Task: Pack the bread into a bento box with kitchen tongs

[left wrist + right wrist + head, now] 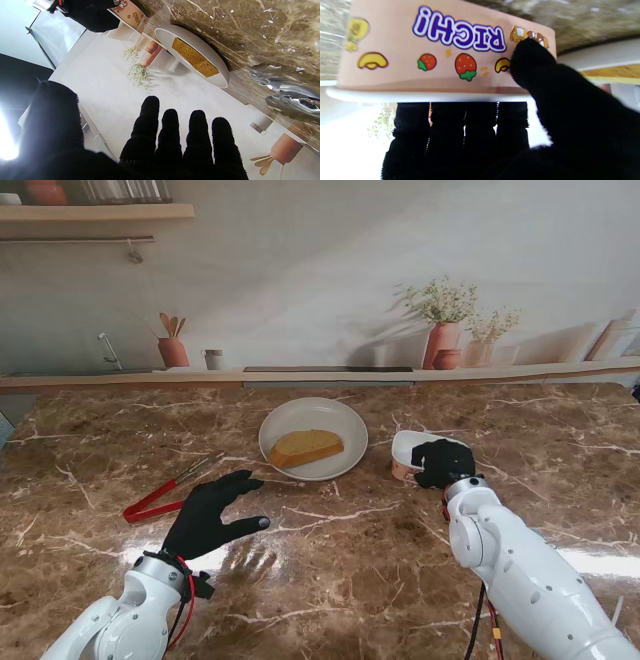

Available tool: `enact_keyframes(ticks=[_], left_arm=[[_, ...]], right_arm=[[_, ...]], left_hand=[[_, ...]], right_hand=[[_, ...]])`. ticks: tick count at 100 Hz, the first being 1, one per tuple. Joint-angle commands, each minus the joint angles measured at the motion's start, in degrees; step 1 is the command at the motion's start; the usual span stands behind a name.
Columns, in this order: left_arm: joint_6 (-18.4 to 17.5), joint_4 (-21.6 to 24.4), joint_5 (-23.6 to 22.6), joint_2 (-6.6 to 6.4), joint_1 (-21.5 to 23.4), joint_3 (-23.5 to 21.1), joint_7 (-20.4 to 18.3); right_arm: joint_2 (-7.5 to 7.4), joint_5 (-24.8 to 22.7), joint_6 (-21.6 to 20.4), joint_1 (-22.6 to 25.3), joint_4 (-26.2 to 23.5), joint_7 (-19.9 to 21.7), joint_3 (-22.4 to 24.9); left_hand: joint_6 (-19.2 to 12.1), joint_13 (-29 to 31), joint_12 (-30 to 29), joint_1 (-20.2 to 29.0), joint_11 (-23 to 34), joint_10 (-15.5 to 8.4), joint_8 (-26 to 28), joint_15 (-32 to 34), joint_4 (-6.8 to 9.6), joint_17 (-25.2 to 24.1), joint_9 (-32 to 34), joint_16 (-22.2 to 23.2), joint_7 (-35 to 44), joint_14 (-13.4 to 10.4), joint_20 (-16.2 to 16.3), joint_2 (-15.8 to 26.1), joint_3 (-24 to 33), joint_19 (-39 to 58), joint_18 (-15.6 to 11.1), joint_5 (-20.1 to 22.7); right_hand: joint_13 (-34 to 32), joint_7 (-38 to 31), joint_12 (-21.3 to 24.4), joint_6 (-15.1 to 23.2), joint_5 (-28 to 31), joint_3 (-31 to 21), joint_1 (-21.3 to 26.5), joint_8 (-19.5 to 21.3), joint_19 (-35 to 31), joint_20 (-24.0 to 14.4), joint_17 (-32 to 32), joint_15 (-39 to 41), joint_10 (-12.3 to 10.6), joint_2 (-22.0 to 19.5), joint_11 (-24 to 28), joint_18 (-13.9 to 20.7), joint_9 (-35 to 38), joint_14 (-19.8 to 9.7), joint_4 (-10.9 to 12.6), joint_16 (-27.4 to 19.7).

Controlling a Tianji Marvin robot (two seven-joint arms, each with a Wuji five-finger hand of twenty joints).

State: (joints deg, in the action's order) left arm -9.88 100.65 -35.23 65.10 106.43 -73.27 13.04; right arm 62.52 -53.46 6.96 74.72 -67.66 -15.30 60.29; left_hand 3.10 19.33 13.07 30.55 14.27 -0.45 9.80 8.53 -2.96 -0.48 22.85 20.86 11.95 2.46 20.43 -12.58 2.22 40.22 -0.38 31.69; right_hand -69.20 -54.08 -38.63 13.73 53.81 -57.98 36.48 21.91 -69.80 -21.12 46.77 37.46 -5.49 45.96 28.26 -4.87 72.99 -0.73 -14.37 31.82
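A slice of golden bread (306,447) (195,58) lies on a white plate (342,469) (220,78) at the table's middle. Red-handled tongs (165,492) rest on the marble to the left; their metal tips (287,95) show in the left wrist view. My left hand (208,515) hovers open, fingers (170,130) spread, just right of the tongs and apart from them. The pink bento box (406,455) (440,47) stands right of the plate. My right hand (443,462) is shut on its rim, fingers curled inside and thumb (532,60) pressed on the outer wall.
A ledge runs along the table's far edge with a terracotta utensil pot (173,351), a small cup (213,359) and potted plants (445,330). A shelf (95,212) hangs at upper left. Brown marble (340,580) lies between my arms.
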Motion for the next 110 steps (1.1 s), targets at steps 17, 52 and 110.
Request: enact_keyframes(ticks=[17, 52, 110], left_arm=[[0.19, 0.07, -0.24, 0.02, 0.58, -0.06, 0.29], [-0.06, 0.61, -0.58, -0.02, 1.16, -0.54, 0.32], [0.03, 2.49, -1.66, -0.15, 3.10, -2.09, 0.16]], right_arm=[[-0.59, -4.96, -1.13, 11.91, -12.95, 0.93, 2.67], [-1.11, -8.69, -4.67, 25.69, -29.62, 2.82, 4.45], [-1.31, -4.92, -6.40, 18.88, -28.00, 5.57, -10.97]], left_hand=[[-0.33, -1.96, -0.77, 1.48, -1.19, -0.92, -0.55, -0.92, 2.44, -1.05, -1.82, -0.94, -1.21, -1.89, -0.86, 2.00, -1.39, -1.24, -2.75, -0.92], [-0.36, -1.83, -0.78, 1.53, -1.19, -1.00, -0.55, -0.95, 2.43, -0.98, -1.71, -0.98, -1.19, -1.86, -0.89, 2.18, -1.49, -1.29, -2.91, -0.85], [-0.17, -1.75, -0.73, 1.63, -1.10, -0.76, -0.53, -0.81, 2.45, -0.82, -1.54, -0.91, -1.18, -1.68, -0.72, 2.37, -1.65, -0.93, -2.64, -0.69]], right_hand=[[-3.69, -2.50, 0.17, 3.36, 4.05, -2.40, 3.52, 0.98, -3.55, -0.07, 2.20, 0.53, 0.63, 0.84, 0.64, -0.76, 3.38, 0.83, -0.48, 1.05], [-4.40, -2.53, 0.21, 2.56, 4.19, -2.18, 3.45, 0.22, -4.18, 0.40, 2.65, 0.56, 1.19, 1.05, 0.42, -0.85, 3.87, 0.88, -0.63, 1.27], [-5.07, -1.08, -0.10, -0.05, 2.07, -0.79, -1.09, -5.06, -6.72, 0.90, 2.95, 1.39, 1.06, -0.08, 0.61, -0.75, 4.29, 0.96, -1.22, 1.75]])
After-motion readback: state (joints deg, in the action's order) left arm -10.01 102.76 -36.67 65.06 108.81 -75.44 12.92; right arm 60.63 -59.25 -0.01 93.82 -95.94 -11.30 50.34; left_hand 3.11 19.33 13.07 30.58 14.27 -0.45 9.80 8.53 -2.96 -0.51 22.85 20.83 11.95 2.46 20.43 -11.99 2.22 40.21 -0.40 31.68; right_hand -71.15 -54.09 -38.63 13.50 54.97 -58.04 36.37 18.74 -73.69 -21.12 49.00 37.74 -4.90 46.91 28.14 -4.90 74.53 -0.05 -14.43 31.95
